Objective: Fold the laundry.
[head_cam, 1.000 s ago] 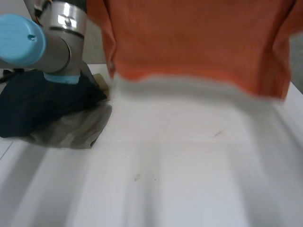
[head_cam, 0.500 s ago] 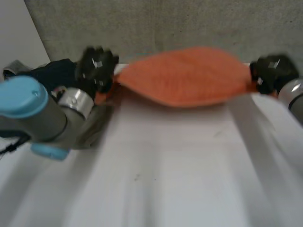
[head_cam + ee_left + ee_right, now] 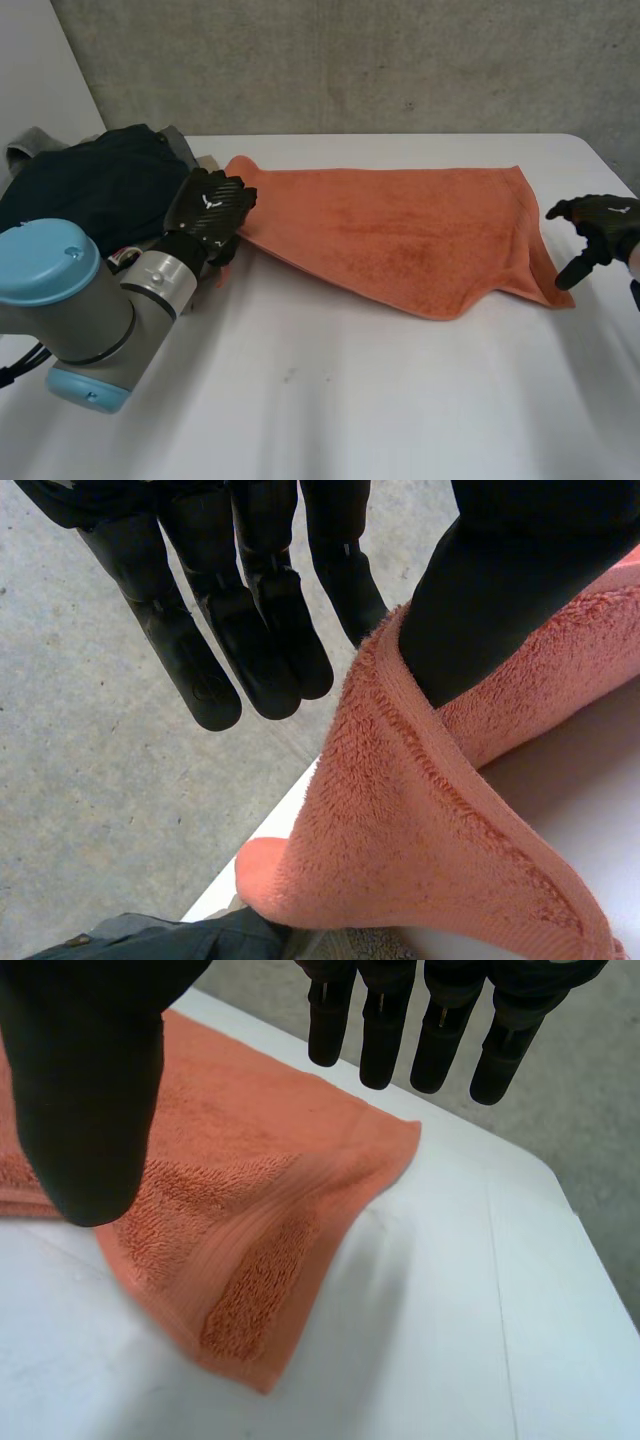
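And it's down! A second ago the orange towel hung as a curtain in front of the head camera. Half a second ago it was in mid-swing, pinched at both ends. Now it lies spread across the tabletop, long side running left to right.

Only the right grip has let go. The left robot hand sits at the towel's left corner with its fingers straight and spread. In the left wrist view that corner of the towel is pinched between thumb and forefinger, lifted off the surface. The right robot hand hovers just beside the towel's near right corner. Its fingers are straight and apart from its thumb, and the cloth lies clear beneath it, untouched.

So the lay-out looks done and the first fold is what's left. The near edge runs slanted and the left corner is humped, so I'd expect some smoothing first.

The tabletop is plain white and bare on the near side of the towel, which leaves room to fold toward the robot. Just left of the towel is a dark clothes pile, touching or nearly touching that lifted corner. Beyond the towel's far edge rises a concrete wall.
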